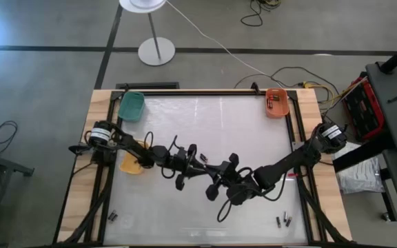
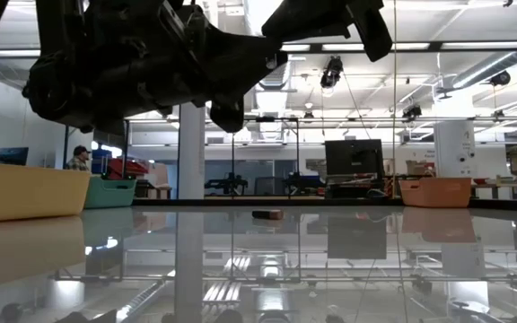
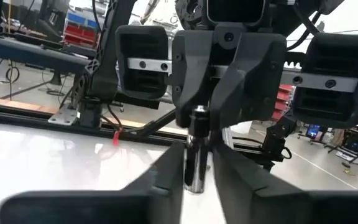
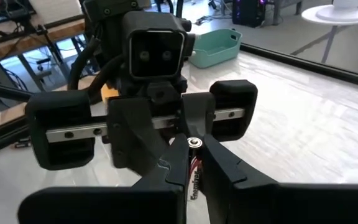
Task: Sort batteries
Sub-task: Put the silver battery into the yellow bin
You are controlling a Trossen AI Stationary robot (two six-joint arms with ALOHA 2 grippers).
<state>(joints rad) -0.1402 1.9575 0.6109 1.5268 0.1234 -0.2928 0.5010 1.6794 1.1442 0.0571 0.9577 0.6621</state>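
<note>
One small battery [image 3: 196, 163], silver-dark with red marks [image 4: 195, 177], is held in the air over the middle of the table between my two grippers, which face each other tip to tip. My left gripper [image 1: 200, 165] comes from the table's left, and my right gripper [image 1: 214, 176] from the right. Both are shut on this battery. Two loose batteries [image 1: 113, 216] lie on the table near its front left, and two or three more batteries [image 1: 283, 221] near its front right. My left gripper pinches one end of the battery [image 3: 195, 180] between its two fingers [image 3: 166, 180], which lie across the battery and come about level from the table's left. The battery is lifted clear of the table. My right gripper pinches the battery's other end [image 4: 194, 163] between its two fingers [image 4: 224, 167], coming from the table's right and lying across the battery. The end cap [image 4: 194, 143] points up, at the right gripper's fingertips.
A green bin [image 1: 131, 105] stands at the far left corner and an orange bin [image 1: 276, 102] with dark batteries in it at the far right. A yellow bin [image 1: 131, 162] sits at the left, partly under the left arm. A small dark thing [image 2: 267, 214] lies mid-table.
</note>
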